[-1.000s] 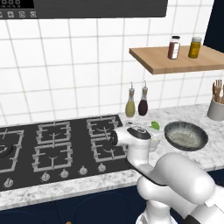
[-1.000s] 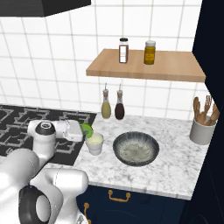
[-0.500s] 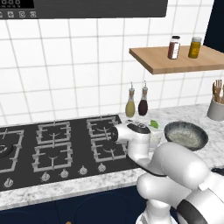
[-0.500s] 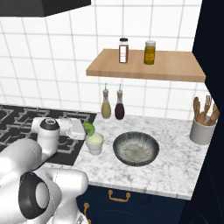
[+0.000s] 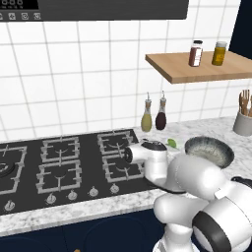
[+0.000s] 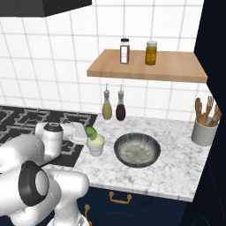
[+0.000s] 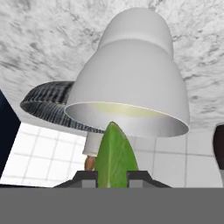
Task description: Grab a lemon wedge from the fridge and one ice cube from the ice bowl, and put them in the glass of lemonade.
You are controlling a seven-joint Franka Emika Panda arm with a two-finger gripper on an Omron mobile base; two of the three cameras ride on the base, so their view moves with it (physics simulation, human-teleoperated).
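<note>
Green-skinned lemon wedge (image 7: pixel 114 157) tip-first toward glass of lemonade (image 7: pixel 131 83).

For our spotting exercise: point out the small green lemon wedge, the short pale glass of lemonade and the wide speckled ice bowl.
small green lemon wedge (image 6: pixel 92 132), right base view, its top.
short pale glass of lemonade (image 6: pixel 96 147), right base view, its side wall.
wide speckled ice bowl (image 6: pixel 152 145), right base view, its right rim.

No readable text

No words, brands or numbers can be made out. Control panel (image 5: pixel 19 4) at top of left base view has small pale marks, too blurred to read. Shelf jar (image 6: pixel 124 51) has a pale label, too small to read
</note>
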